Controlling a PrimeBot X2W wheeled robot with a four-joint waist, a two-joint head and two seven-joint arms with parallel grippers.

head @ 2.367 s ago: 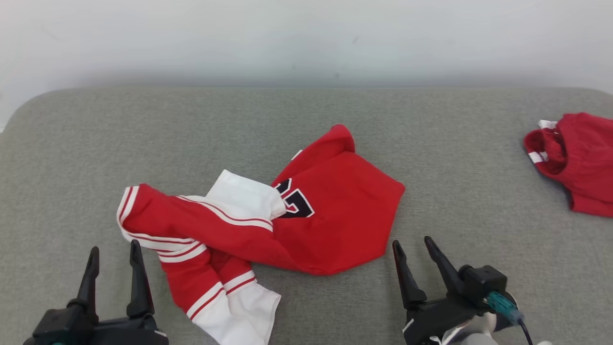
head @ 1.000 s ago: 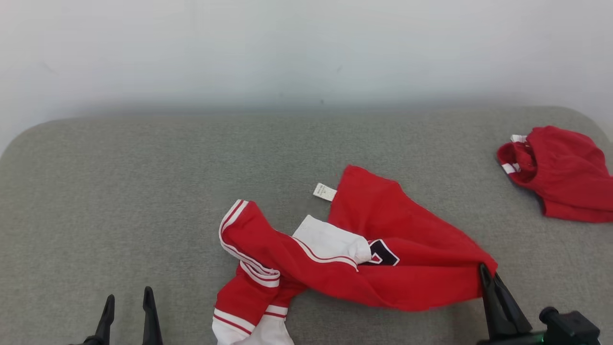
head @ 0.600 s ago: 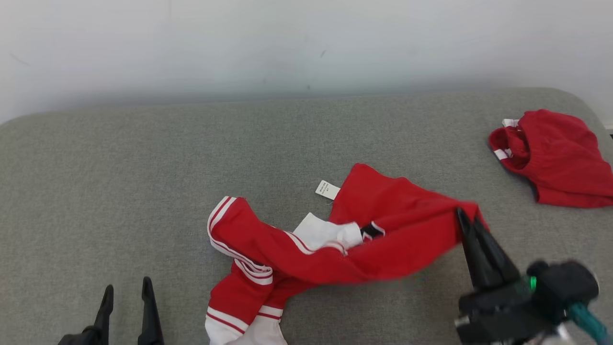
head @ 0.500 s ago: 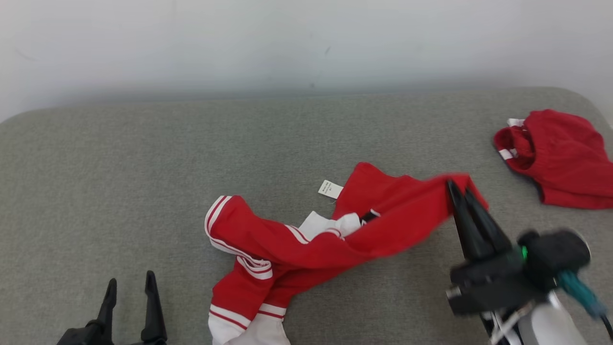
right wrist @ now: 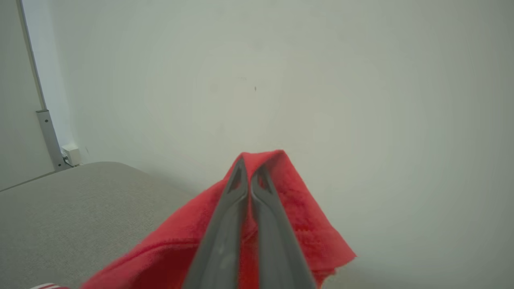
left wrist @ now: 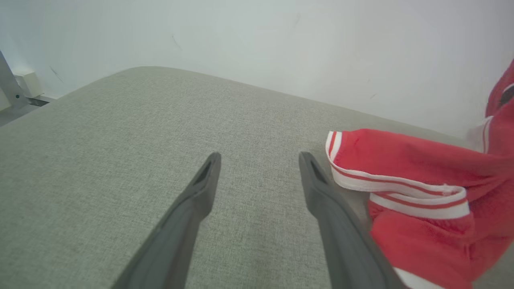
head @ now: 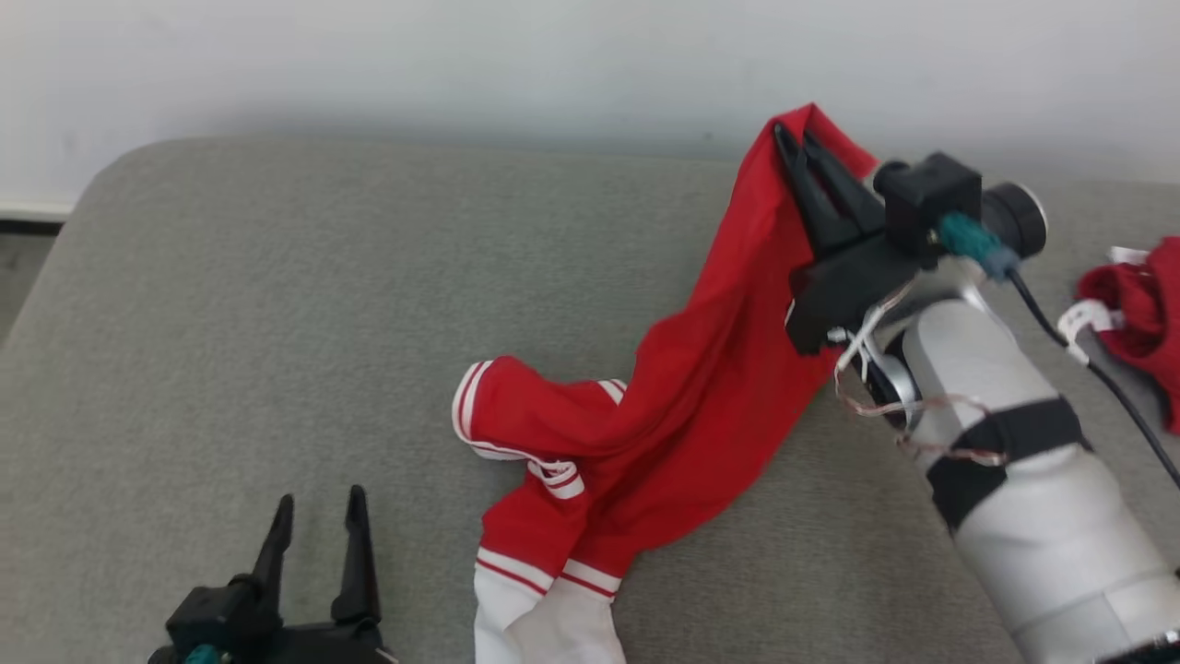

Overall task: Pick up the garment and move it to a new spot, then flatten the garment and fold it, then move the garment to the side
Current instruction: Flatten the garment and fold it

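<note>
Lifting stage of the pick-up, by my reading. The right hand (head: 796, 134) is clamped tight on one red corner of the garment (head: 701, 397), held up over the far edge of the surface (head: 277, 277), right of its middle. From that corner the cloth drapes on a slant down to mid-surface. The striped cuff (head: 470, 406) and the white sleeve (head: 544, 627) lie on the surface, the sleeve at the near edge. The left hand (head: 320, 498) sits low toward the near left corner, spread wide and holding nothing.

Notes for doing the step well:
- It is a single-corner grip with a thin bite, so carry slowly or the cloth may slip out.
- Raise until the sleeve end clears the surface before moving sideways, otherwise the tail drags and bunches.
- Set down on the open left half, well away from the second red garment (head: 1138, 304) at the right edge.
- The left hand is well placed to take the cuff end later, for spreading.

View comparison:
- The right wrist view shows the bite itself: both fingers (right wrist: 235, 196) pressed together with red cloth (right wrist: 305, 228) wrapped round the tips against the wall (right wrist: 361, 80). It gives nothing of the tail.
- The left wrist view shows the cuff (left wrist: 401, 156) just beside that hand's (left wrist: 260, 156) right finger. Whether they touch, I cannot tell.
- The head view gives the whole drape and the second garment.
</note>
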